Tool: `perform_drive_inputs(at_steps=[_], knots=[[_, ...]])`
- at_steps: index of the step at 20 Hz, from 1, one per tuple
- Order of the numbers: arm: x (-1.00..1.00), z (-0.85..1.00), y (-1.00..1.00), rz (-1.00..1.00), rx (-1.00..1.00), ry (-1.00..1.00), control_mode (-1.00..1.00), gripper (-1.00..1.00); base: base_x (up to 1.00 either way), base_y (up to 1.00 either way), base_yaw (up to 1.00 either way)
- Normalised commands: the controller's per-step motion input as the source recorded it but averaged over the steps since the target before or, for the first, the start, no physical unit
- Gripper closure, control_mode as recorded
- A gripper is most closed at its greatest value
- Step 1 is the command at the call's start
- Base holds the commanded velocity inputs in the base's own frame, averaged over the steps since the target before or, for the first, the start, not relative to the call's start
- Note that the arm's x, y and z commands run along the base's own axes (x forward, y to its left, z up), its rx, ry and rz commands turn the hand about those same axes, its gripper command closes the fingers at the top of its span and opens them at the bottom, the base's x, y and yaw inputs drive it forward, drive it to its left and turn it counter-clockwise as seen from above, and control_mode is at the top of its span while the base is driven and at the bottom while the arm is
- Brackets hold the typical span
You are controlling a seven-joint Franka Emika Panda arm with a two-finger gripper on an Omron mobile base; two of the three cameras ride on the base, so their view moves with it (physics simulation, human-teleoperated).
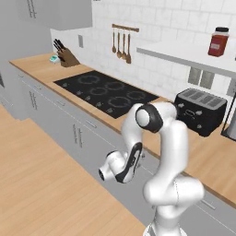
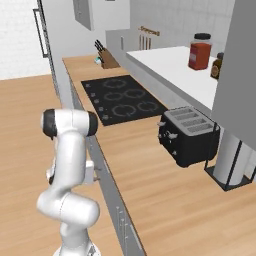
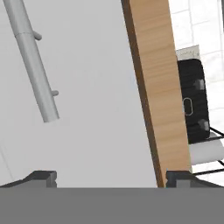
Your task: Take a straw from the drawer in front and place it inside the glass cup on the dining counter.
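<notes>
My gripper [image 3: 109, 178] is open, its two dark fingertips [image 3: 43, 176] spread wide, and it faces a shut light-grey drawer front [image 3: 96, 87] from close by. The drawer's slim bar handle [image 3: 31, 61] runs slantwise at the upper left of the hand view, some way ahead of the fingertips and not between them. In the right base view the hand [image 2: 93, 174] sits low against the cabinet front just under the worktop edge. The straw is hidden, and the glass cup and the dining counter are out of view.
The wood worktop [image 2: 150, 165] carries a black hob [image 1: 105, 91], a black toaster [image 1: 200, 109], a knife block [image 1: 68, 56] and a paper-towel stand [image 2: 231, 160]. A red jar [image 1: 218, 41] stands on the white shelf. Open wood floor [image 1: 41, 184] lies to the left.
</notes>
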Motion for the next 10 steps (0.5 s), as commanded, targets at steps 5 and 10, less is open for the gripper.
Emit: perform_drive_inputs(at_steps=[5,10], knots=[[0.54,-0.18,0.0,0.0,-0.01,-0.13,-1.0,-1.0,0.0,0.0,0.0],[0.58,-0.09,0.0,0.01,0.0,-0.06,-1.0,-1.0,0.0,0.0,0.0]])
